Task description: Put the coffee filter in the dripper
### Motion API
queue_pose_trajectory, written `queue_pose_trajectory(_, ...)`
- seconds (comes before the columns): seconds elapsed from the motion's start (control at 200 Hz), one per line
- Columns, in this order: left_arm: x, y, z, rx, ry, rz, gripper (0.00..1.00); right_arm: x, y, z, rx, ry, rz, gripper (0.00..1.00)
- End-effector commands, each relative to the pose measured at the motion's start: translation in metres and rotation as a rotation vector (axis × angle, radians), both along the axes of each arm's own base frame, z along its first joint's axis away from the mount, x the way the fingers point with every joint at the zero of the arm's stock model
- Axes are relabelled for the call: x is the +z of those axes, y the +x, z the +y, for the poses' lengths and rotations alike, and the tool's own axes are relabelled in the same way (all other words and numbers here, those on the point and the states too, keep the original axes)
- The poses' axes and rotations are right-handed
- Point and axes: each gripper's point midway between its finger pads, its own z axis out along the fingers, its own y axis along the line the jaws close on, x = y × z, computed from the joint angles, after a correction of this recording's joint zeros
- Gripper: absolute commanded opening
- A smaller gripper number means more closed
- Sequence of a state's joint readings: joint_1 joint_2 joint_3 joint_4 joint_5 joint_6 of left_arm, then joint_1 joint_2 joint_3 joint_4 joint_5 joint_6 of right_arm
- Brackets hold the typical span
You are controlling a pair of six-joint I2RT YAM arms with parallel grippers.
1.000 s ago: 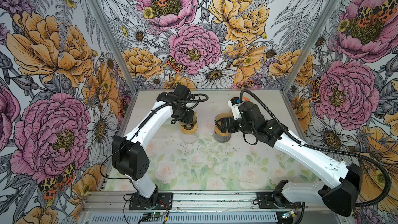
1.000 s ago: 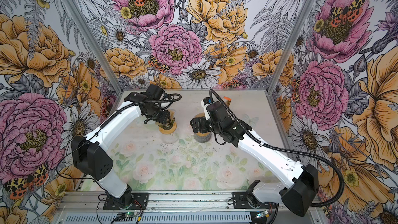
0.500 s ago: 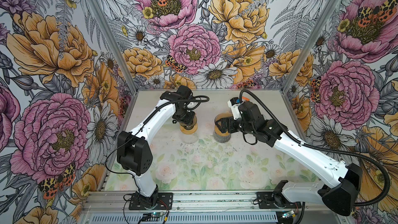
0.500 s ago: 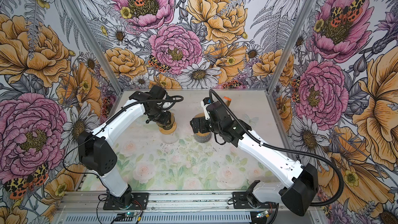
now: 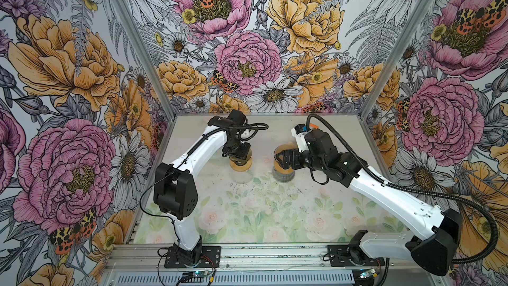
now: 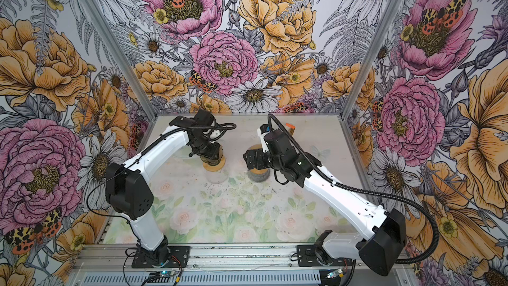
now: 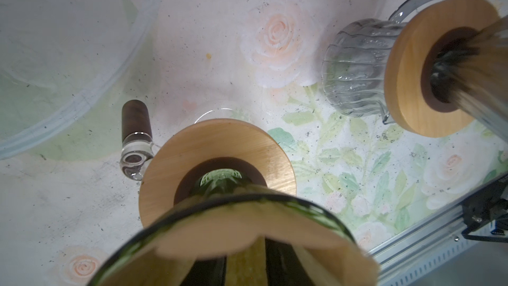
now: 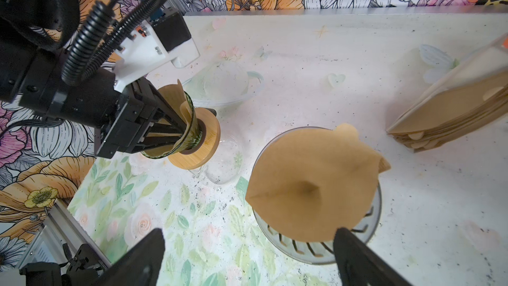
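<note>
Coffee filter (image 8: 172, 95) sits in the green dripper (image 8: 191, 130) atop a glass carafe (image 8: 225, 160) on the counter (image 8: 330, 50). The left gripper (image 8: 181, 133) has its jaws narrow inside the cone; I cannot tell whether they pinch paper. Step, as I judge it: seating. Next: release, lift straight out. The right gripper (image 8: 247, 236) has its jaws wide, empty, at a second lined dripper (image 8: 288, 243). No legible writing

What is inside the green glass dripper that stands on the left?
A brown coffee filter sits in the green dripper, and the left gripper reaches into it. The gripper covers the cone's bottom, so the filter's seating there cannot be seen.
</note>
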State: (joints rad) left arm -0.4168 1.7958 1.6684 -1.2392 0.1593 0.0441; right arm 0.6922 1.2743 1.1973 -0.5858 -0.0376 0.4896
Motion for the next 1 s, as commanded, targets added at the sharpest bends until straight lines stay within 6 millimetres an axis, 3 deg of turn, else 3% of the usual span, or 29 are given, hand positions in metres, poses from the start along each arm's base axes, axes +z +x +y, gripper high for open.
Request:
queue_pose_trajectory(0.0, 0.007, 0.000, -0.013, -0.016, -0.063, 0.017, 0.23, -0.005, 0.003, -0.002, -0.019, -0.001, 0.007, 0.98)
queue_pose_trajectory(0.265, 0.016, 0.001, -0.008, -0.004, -0.044, -0.001, 0.21, -0.006, 0.004, 0.000, -0.016, 0.001, 0.015, 0.98)
queue_pose_trajectory(0.58, 0.037, 0.012, 0.010, 0.054, 0.008, -0.092, 0.26, -0.009, 0.007, 0.005, -0.007, -0.002, 0.025, 0.97)
queue_pose_trajectory(0.781, 0.039, 0.014, 0.013, 0.048, 0.045, -0.121, 0.36, -0.011, 0.007, 0.005, -0.007, -0.004, 0.031, 0.98)
queue_pose_trajectory(0.996, 0.028, 0.018, 0.013, 0.040, 0.086, -0.110, 0.25, -0.013, 0.007, 0.006, -0.009, -0.004, 0.036, 0.97)
